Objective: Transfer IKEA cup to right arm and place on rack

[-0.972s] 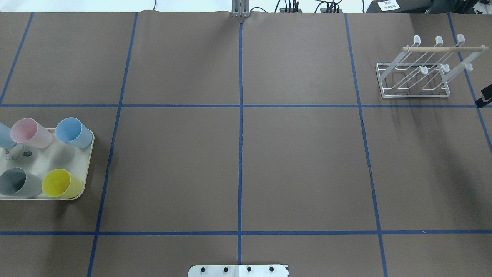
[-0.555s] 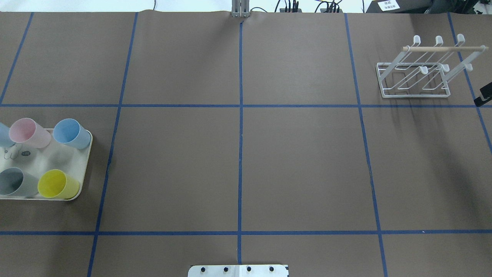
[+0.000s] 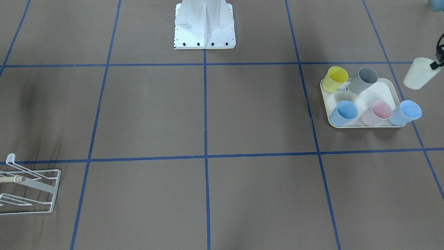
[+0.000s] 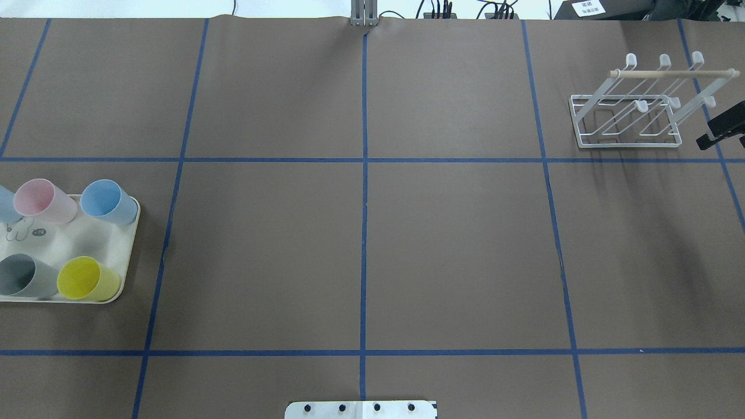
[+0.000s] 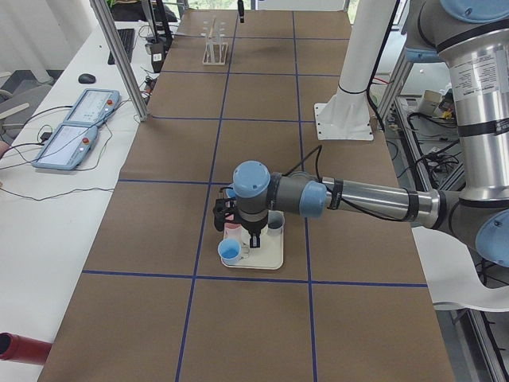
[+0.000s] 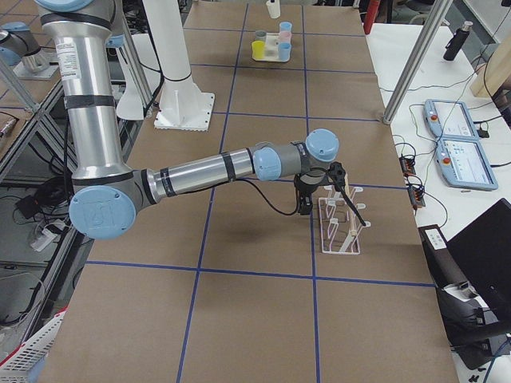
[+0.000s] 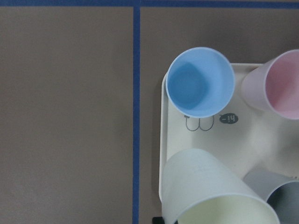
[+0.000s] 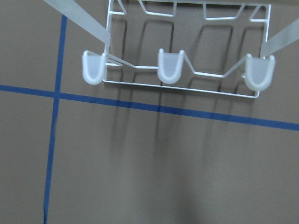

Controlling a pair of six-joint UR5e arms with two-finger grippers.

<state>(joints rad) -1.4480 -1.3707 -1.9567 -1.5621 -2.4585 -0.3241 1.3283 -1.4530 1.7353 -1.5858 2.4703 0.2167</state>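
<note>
Grasping the cream IKEA cup (image 3: 417, 75) by its rim with the left gripper (image 3: 435, 64), clenched on it at the 3 o'clock edge of the front-facing view. Holding it tilted, mouth toward 2 o'clock and base toward 8, just off the 2 o'clock corner of the tray (image 3: 368, 94). Well apart from the rack (image 4: 628, 144), at the opposite end of the table (image 4: 454, 244): tray at 9 o'clock in the overhead view, rack at 2 o'clock, wooden dowel (image 4: 669, 74) across its 12 o'clock side. Through the left wrist camera, filling the 6 o'clock part of the picture with the held cup, wide end nearest the lens, above the tray's edge; beyond it a blue cup (image 7: 201, 81) at 12 o'clock, a pink cup (image 7: 275, 86) at 2 and a grey cup (image 7: 280, 191) at 4, all standing on the tray. In the overhead view, also showing a second blue cup (image 4: 107, 201) at the tray's 1 o'clock corner and a yellow cup (image 4: 87, 278) at its 5 o'clock corner. Reaching along the table with the right arm (image 6: 200, 169) in the right-side view, with the right gripper (image 4: 715, 135) pointing down just beside the rack, at its 3 o'clock overhead and apart from the wire. That claw's state: released, not clenched.
</note>
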